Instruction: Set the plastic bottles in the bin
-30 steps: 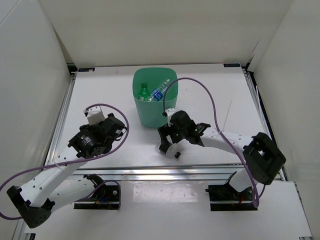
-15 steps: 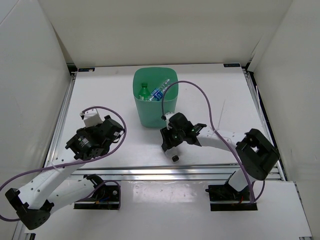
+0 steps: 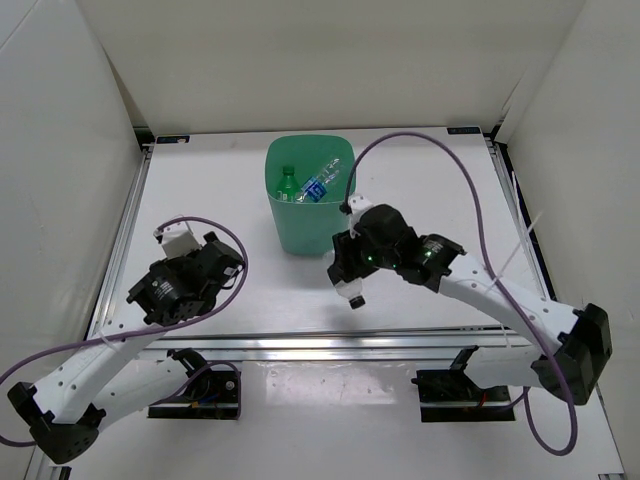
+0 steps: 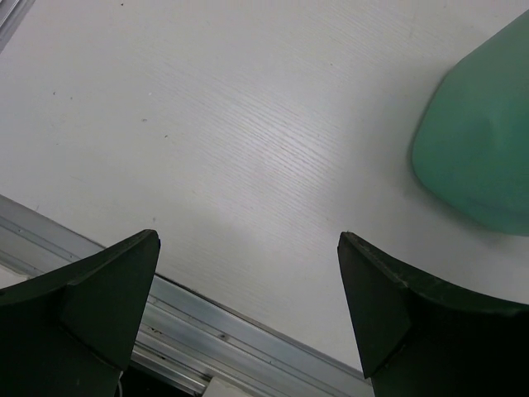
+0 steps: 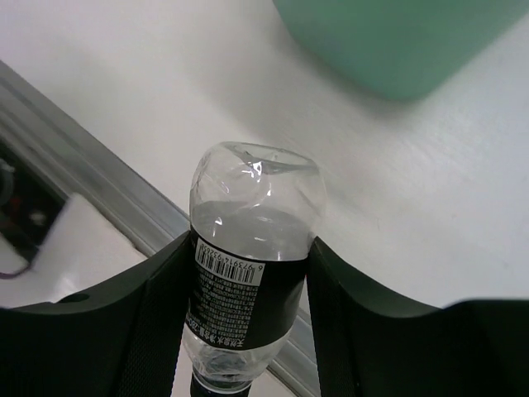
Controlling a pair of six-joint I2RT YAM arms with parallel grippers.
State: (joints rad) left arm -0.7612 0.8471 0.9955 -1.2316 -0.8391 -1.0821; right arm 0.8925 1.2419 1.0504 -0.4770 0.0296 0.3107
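Note:
A clear bottle with a dark label [image 5: 252, 273] and a black cap [image 3: 357, 300] hangs cap-down off the table, and my right gripper [image 5: 248, 252] is shut on its labelled middle. In the top view, the right gripper [image 3: 348, 272] is just in front of the bin [image 3: 300, 235], near its right corner. The mint-green bin [image 5: 397, 41] holds a green bottle [image 3: 288, 183] and a clear bottle with a blue label [image 3: 318, 186]. My left gripper [image 4: 248, 248] stands open and empty above bare table, left of the bin [image 4: 479, 149]; in the top view the left gripper [image 3: 212, 262] is at front left.
An aluminium rail [image 3: 320, 345] runs along the table's near edge, also seen as the rail [image 4: 207, 322] under the left gripper. Purple cables [image 3: 430, 150] arch over both arms. White walls close in the left, right and back sides.
My right gripper has shut on the dark-labelled bottle and lifted it off the table, shifting slightly back toward the bin. The left arm has drawn back a little toward the near left.

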